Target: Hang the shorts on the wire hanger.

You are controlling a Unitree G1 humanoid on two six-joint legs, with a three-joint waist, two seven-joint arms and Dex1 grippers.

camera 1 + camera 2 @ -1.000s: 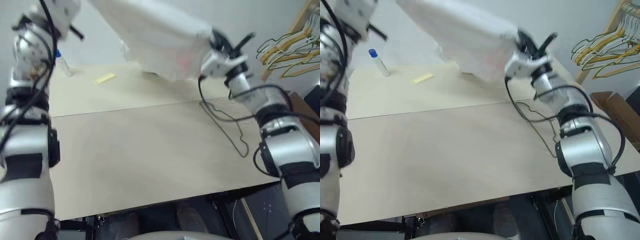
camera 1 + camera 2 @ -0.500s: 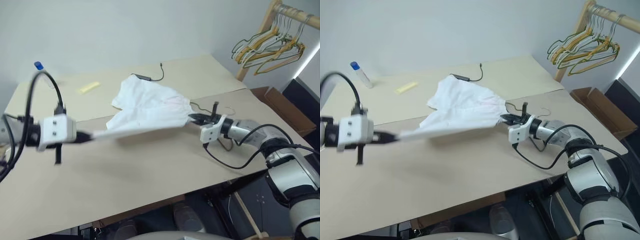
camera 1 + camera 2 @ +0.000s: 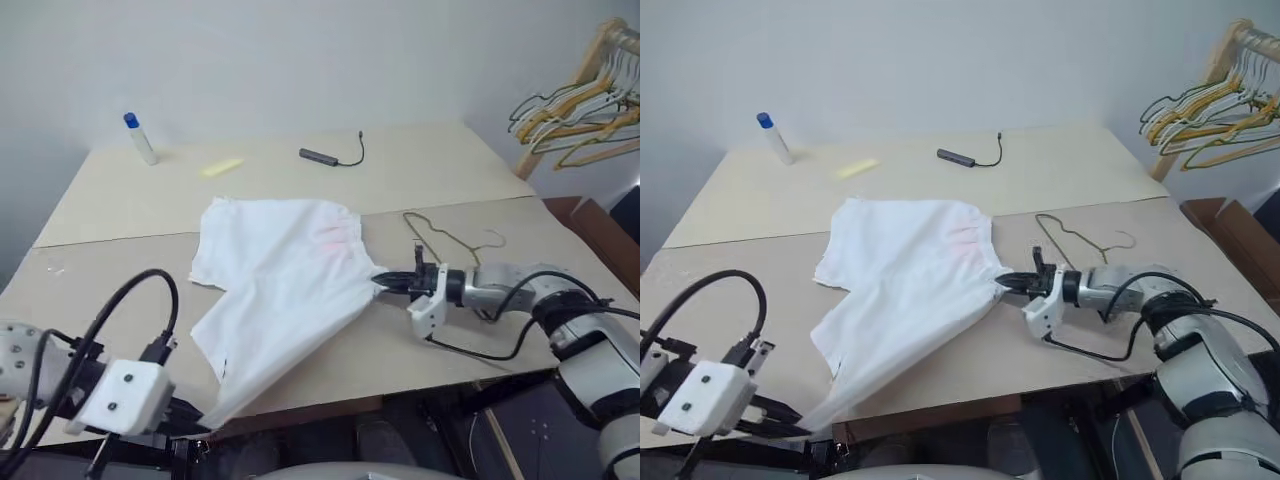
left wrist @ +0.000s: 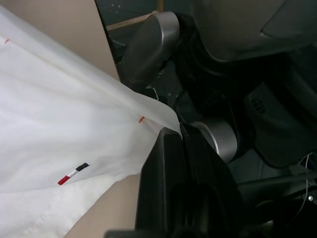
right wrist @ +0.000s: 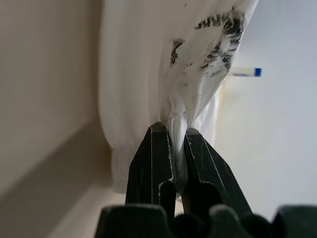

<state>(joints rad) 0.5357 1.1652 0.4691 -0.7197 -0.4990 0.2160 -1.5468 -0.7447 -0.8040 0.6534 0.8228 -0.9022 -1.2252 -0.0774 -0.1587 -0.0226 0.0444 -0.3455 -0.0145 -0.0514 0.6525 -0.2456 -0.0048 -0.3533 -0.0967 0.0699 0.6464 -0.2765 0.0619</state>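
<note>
**Shorts stretched flat, both jaws clamped**

My left gripper point(image 3: 790, 425), off the tabletop's point(image 3: 1060, 180) near edge, pinches a corner of the white crinkled cloth shorts point(image 3: 905, 275); my right gripper point(image 3: 1008, 283) nips their waistband, spreading them flat. Just beyond lies the thin olive wire hanger point(image 3: 1080, 238), within reach.

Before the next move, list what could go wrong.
1. The left gripper pinches the shorts at a corner past the table's front edge; pulling may drag them off.
2. The right gripper grips only a thin fold, which might slip.
3. The wire hanger lies beside that arm; a sweep could knock it.
</note>
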